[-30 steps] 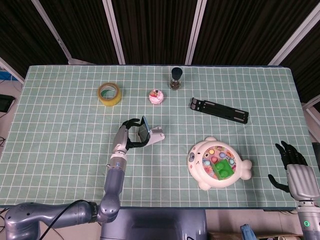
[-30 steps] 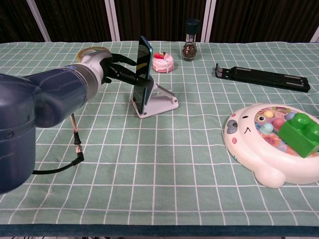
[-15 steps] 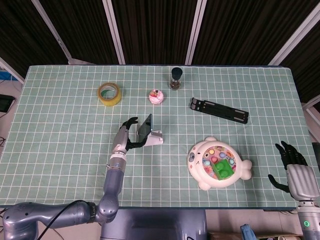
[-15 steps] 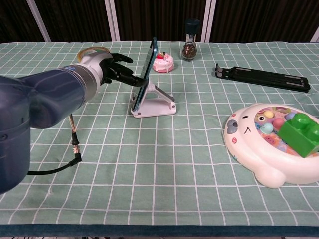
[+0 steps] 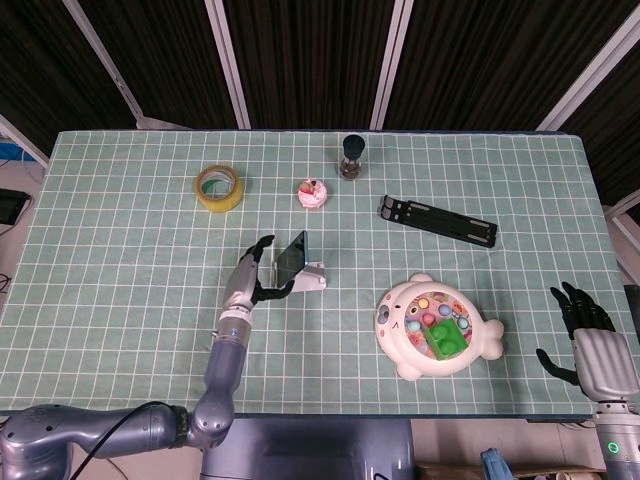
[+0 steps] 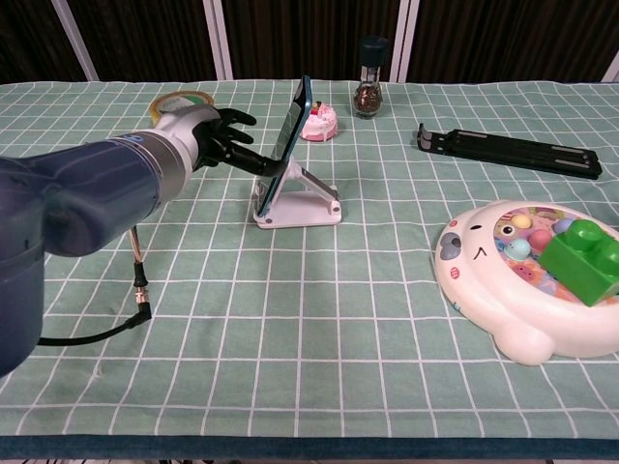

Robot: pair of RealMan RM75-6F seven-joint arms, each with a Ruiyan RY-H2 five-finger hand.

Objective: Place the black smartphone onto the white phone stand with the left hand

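The black smartphone (image 6: 288, 135), judged rigid, slick and edge-graspable, leans on the white phone stand (image 6: 302, 198); left hand (image 6: 215, 138) fingers (image 6: 253, 162) spread in front of it, contact uncertain.

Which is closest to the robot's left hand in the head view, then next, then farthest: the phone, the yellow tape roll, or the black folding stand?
From the left hand:
1. Phone, right beside its fingers.
2. Yellow tape roll, farther back.
3. Black folding stand, far over to the right.

- The black smartphone (image 6: 293, 126) leans tilted on the white phone stand (image 6: 300, 201).
- The left hand (image 6: 221, 140) has fingertips (image 6: 263, 166) at the phone's front.
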